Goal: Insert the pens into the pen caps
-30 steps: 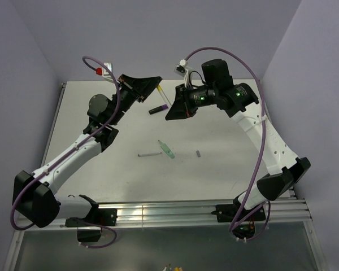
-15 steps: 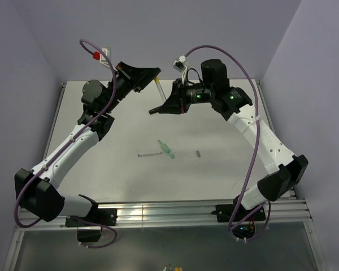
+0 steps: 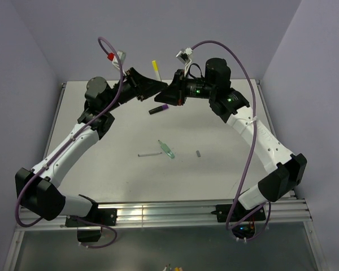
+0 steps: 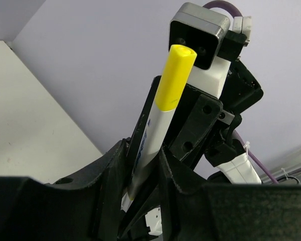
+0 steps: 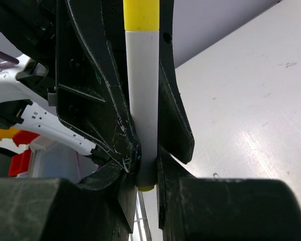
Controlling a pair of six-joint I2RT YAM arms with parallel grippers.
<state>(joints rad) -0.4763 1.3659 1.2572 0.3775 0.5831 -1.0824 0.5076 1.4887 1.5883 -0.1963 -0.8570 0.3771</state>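
A pale white pen (image 3: pixel 157 75) with the yellow pen cap (image 3: pixel 155 65) on its top end stands upright above the table's far side. My right gripper (image 3: pixel 165 93) is shut on its lower end (image 5: pixel 143 90), with its fingertips (image 5: pixel 146 175) pinching the barrel. My left gripper (image 3: pixel 158 87) faces it, jaws slightly parted around the same barrel (image 4: pixel 150 135), well below the cap (image 4: pixel 174 75). On the table lie a black pen with a purple tip (image 3: pixel 159 108), a green pen (image 3: pixel 167 149), a grey-white pen (image 3: pixel 148 153) and a grey cap (image 3: pixel 198 153).
Purple cables loop over both arms near the back wall. The right wrist camera block (image 4: pixel 198 32) sits close behind the pen's cap. The table's left rail (image 3: pixel 59 107) and the front metal rails (image 3: pixel 158 212) bound the surface.
The right gripper has lifted and both have tilted, so the capped pen now points up. The left jaws have loosened around the barrel. The right gripper stays shut on it.
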